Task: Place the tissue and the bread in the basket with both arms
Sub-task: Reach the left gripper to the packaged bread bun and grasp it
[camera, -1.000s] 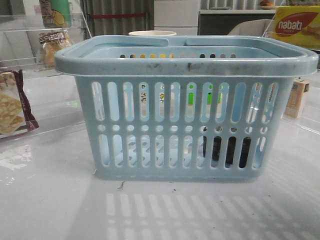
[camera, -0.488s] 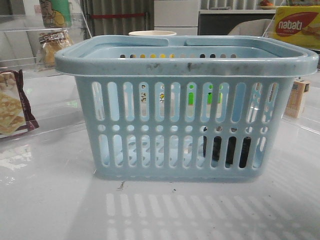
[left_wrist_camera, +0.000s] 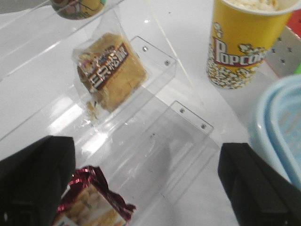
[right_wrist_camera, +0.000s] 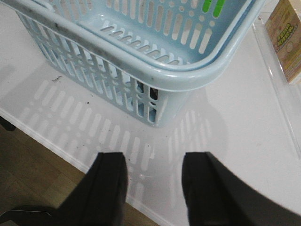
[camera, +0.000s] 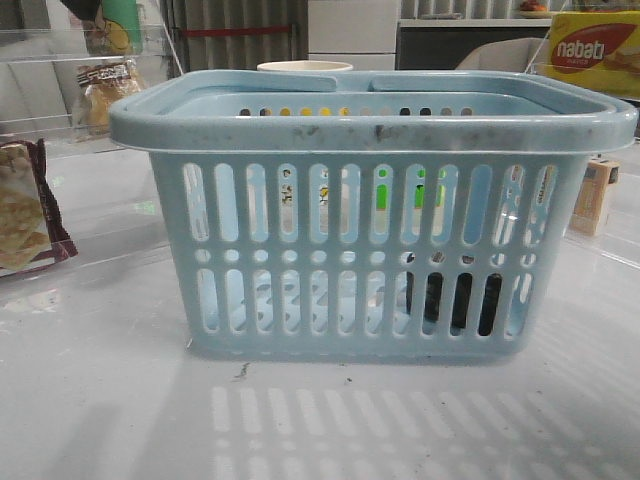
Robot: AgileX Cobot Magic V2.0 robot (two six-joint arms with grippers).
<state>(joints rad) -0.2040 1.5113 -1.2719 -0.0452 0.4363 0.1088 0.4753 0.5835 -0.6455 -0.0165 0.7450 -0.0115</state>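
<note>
Bread (left_wrist_camera: 110, 70) is seen in the left wrist view as a golden-brown block in a clear plastic bag with a dark printed label; it lies on a clear acrylic shelf (left_wrist_camera: 155, 56) in the upper left of that frame. In the front view the same bag (camera: 100, 92) is small and partly glared, at upper left behind acrylic.

Basket (camera: 370, 215), light blue with slotted sides and a scuffed thick rim, fills the centre of the front view. Tissue (camera: 452, 302) is seen as a tan pack to the right of the basket, outside it.

Left wrist view shows a yellow popcorn cup (left_wrist_camera: 242, 44) at upper right, just beside the basket rim (left_wrist_camera: 282, 127), and a maroon-edged cracker packet (left_wrist_camera: 94, 202) at the lower edge. Right wrist view shows the basket's inside floor (right_wrist_camera: 141, 40), the table edge (right_wrist_camera: 56, 146) and the tan tissue pack at upper right. A yellow nabati box (camera: 592, 52) is seen only in the front view.

Left gripper (left_wrist_camera: 146, 188) is held above the shelf, jaws spread wide, nothing between them. Right gripper (right_wrist_camera: 153, 188) is held over the table edge near the basket corner, jaws apart and empty.
</note>
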